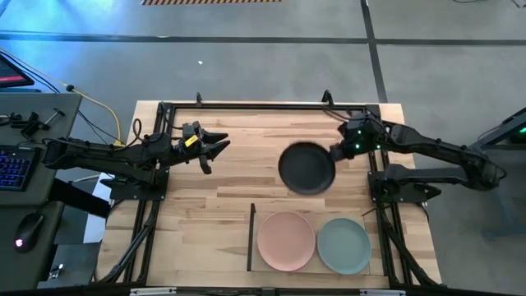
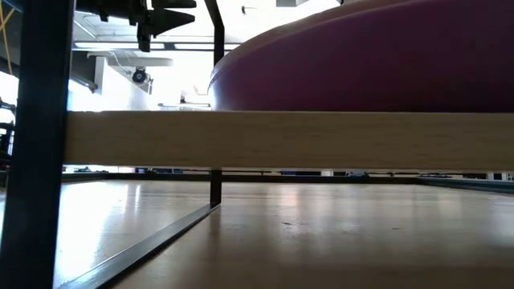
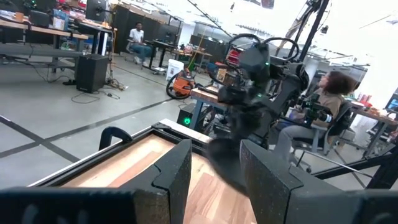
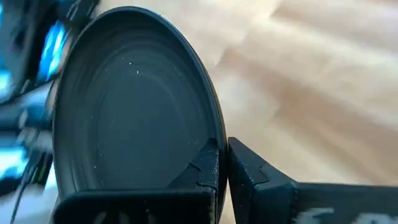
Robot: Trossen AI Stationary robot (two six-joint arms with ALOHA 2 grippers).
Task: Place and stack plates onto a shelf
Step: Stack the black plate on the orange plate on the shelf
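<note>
Legible text, labels, brands, numbers, signs: none in any view.

High view: a striped orange-and-dark strip [image 1: 205,2] at the top edge of the frame carries no characters. A small yellow tag [image 1: 191,141] on the left arm, left of centre, is too small to read.

Left wrist view: a red panel [image 3: 267,3] at the top edge, right of centre, shows no readable lettering.

Low view: no markings seen. Right wrist view: white markings on the gripper at the bottom edge are cut off and unreadable.

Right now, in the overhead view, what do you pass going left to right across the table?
Left hand → black plate → right hand, gripping that plate's rim. Along the near edge, on the shelf: pink plate → blue-green plate.
</note>
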